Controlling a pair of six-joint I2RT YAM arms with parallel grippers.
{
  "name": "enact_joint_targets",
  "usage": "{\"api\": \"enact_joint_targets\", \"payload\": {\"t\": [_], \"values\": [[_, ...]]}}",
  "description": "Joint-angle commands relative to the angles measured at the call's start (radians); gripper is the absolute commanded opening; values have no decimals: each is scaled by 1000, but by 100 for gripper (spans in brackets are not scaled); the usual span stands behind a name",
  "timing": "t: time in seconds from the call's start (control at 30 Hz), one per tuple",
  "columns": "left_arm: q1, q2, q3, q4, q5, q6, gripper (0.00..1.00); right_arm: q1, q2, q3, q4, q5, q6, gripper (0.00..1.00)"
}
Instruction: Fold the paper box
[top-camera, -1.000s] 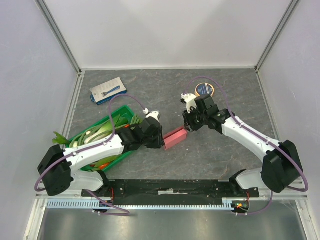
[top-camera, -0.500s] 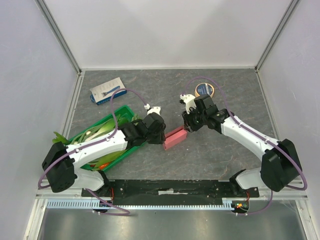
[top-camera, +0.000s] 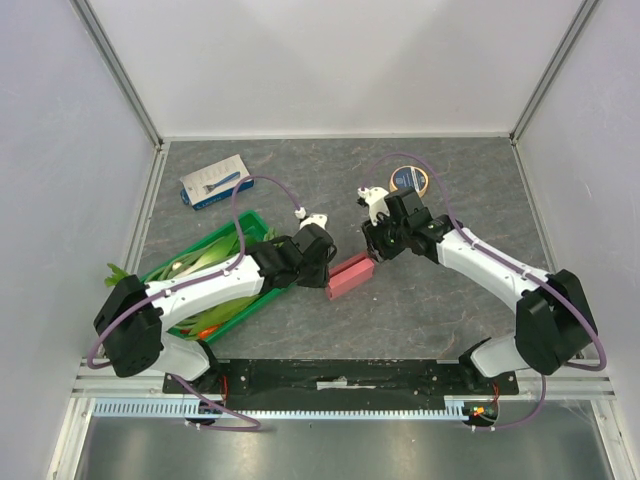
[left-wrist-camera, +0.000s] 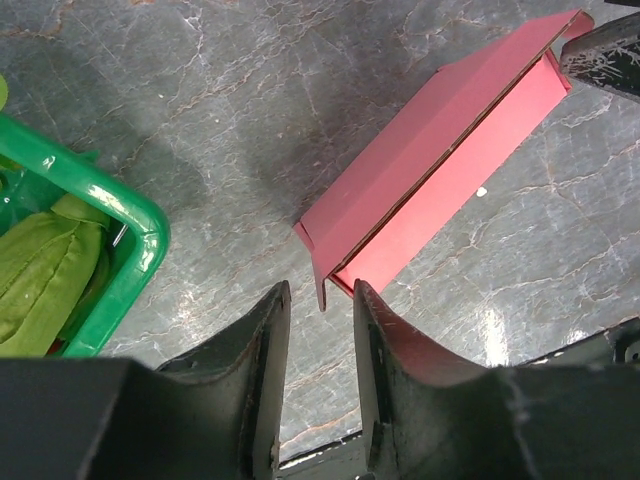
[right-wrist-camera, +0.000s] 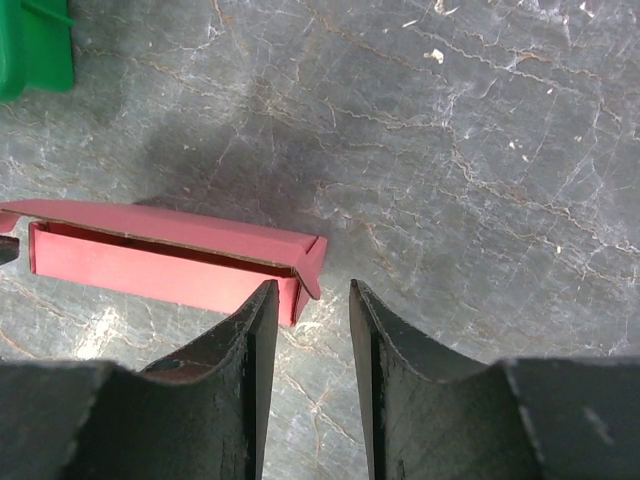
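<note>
Lying on the grey table (left-wrist-camera: 200, 100) end to end between both sets of fingertips: paper box (left-wrist-camera: 440, 170), long, pink, one long side open. At left gripper (left-wrist-camera: 318, 300): fingers (left-wrist-camera: 265, 340) narrowly parted, gripping nothing, end flap just beyond the tips. At right gripper (right-wrist-camera: 308, 295): fingers (right-wrist-camera: 255, 330) likewise narrowly parted, nothing clamped, other end flap at their mouth. Left of left fingers: green crate (left-wrist-camera: 130, 230).
</note>
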Motion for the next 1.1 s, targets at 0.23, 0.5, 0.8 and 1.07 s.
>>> {"api": "enact_joint_targets", "payload": {"t": [0.23, 0.5, 0.8, 1.07], "values": [[24, 20, 43, 43, 29, 67, 22, -3, 23, 40, 54, -3, -43, 40], [27, 38, 49, 57, 56, 79, 15, -22, 43, 45, 63, -37, -47, 36], [31, 35, 47, 69, 58, 82, 10, -22, 52, 34, 97, -97, -43, 18], [31, 49, 63, 76, 47, 73, 2, -22, -9, 1, 112, -80, -2, 0]]}}
